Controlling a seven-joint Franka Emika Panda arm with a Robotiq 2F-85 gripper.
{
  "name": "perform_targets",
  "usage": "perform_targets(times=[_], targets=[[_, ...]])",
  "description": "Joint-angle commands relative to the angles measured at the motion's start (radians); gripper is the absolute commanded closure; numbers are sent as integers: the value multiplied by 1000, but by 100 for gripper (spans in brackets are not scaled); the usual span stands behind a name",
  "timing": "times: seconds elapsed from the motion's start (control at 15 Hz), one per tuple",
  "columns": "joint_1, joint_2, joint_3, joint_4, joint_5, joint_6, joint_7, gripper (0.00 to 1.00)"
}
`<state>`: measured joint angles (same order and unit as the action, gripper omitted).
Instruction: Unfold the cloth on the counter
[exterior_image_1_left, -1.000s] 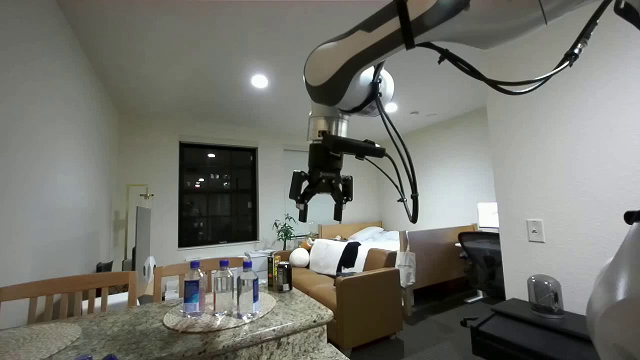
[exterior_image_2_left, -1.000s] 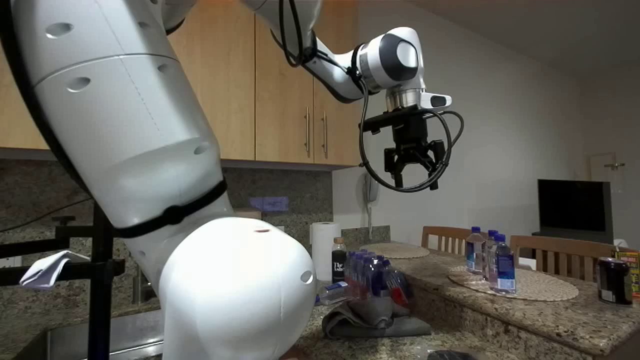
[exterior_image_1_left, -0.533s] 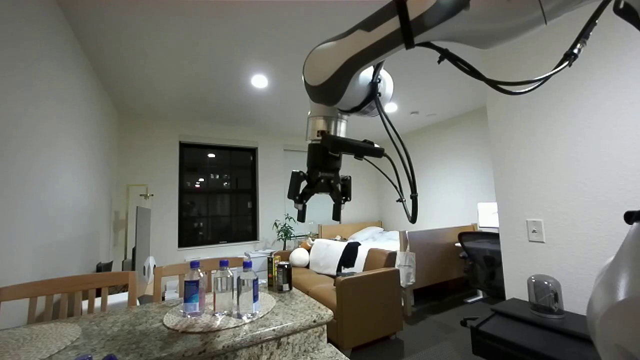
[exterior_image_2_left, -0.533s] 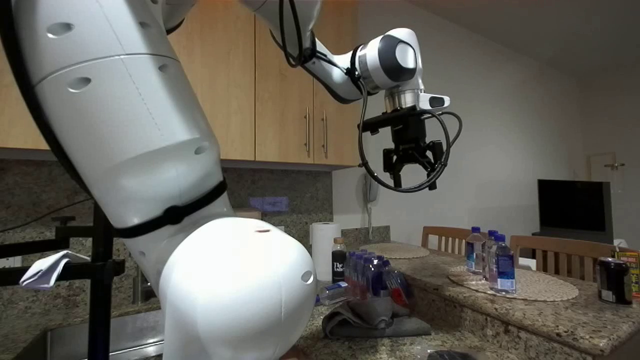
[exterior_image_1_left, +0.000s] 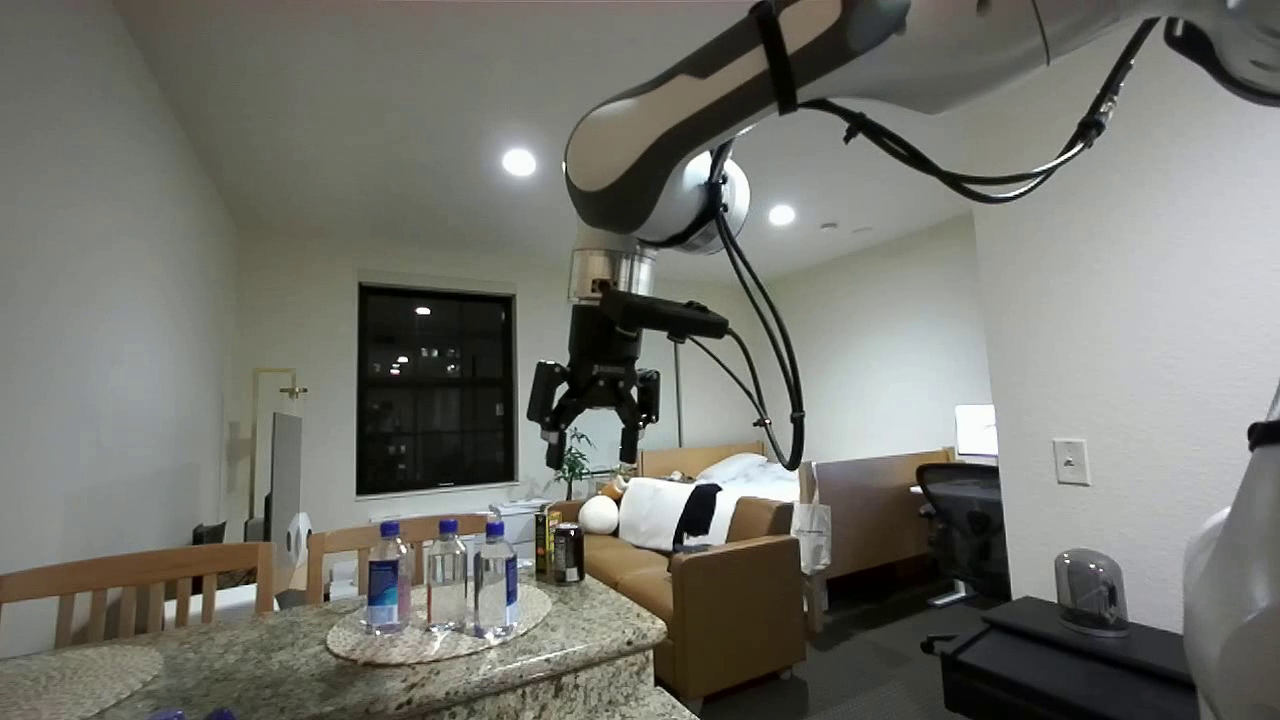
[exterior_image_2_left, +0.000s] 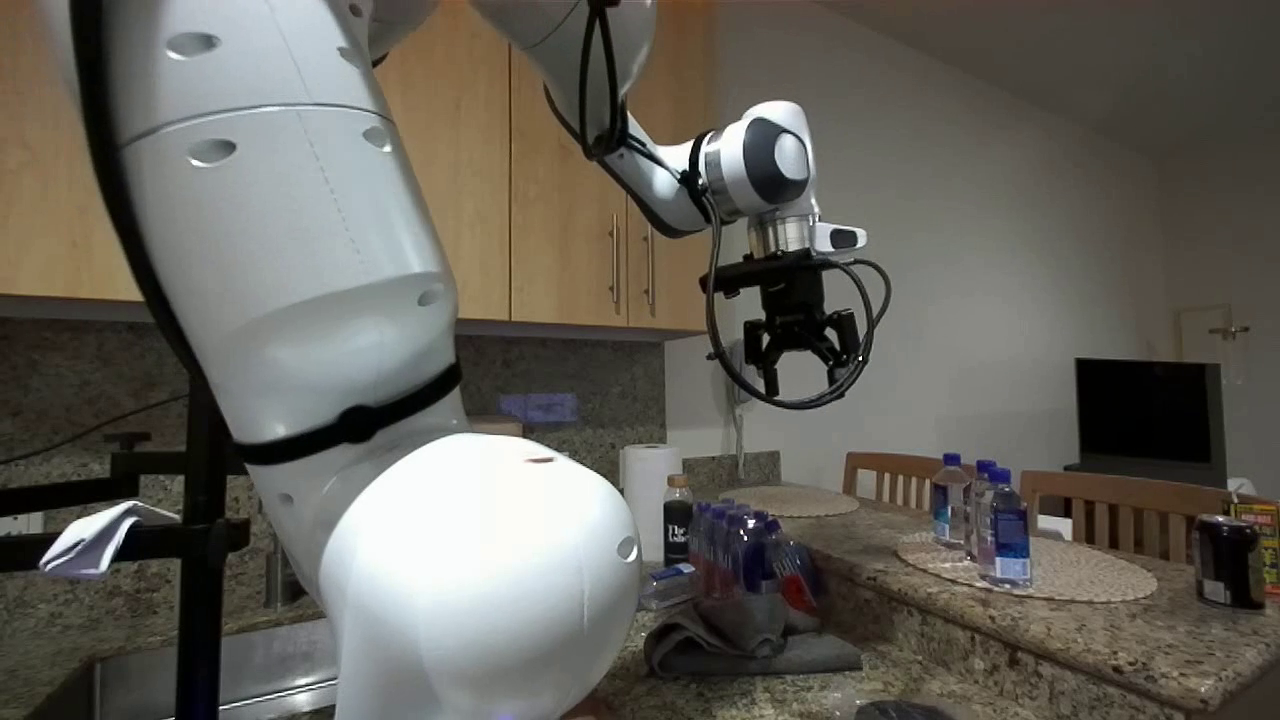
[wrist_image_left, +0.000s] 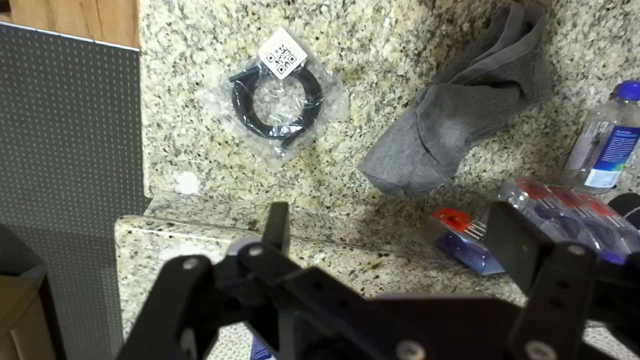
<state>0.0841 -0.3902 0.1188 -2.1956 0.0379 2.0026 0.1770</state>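
A grey cloth (exterior_image_2_left: 750, 645) lies crumpled and folded over itself on the lower level of the speckled stone counter (exterior_image_2_left: 800, 692). In the wrist view the cloth (wrist_image_left: 440, 130) shows at the upper right as a bent, bunched strip on the counter (wrist_image_left: 370, 30). It is out of view in an exterior view where my gripper (exterior_image_1_left: 592, 452) hangs high above the raised counter. My gripper, pointing down in an exterior view (exterior_image_2_left: 803, 385), is well above the cloth and apart from it. In the wrist view its fingers (wrist_image_left: 392, 230) are spread wide with nothing between them.
A pack of bottles (exterior_image_2_left: 735, 550) stands right behind the cloth, with a loose bottle (wrist_image_left: 607, 145) beside it. A bagged black cable (wrist_image_left: 277, 132) lies near the cloth. The raised ledge (exterior_image_2_left: 1080, 640) carries bottles (exterior_image_2_left: 1005, 530) on a woven mat and a black can (exterior_image_2_left: 1228, 562).
My arm and open gripper have moved down and toward the left of the picture in both exterior views, mostly within the last half second. The cloth has not moved.
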Motion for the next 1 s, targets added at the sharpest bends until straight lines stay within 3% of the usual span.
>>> perform_targets(times=[0.0,0.47,0.93], targets=[[28,83,5,46,48,39,-34,0],[65,210,10,103,149,118,-50,0],[81,299,47,118,104,252,-15,0]])
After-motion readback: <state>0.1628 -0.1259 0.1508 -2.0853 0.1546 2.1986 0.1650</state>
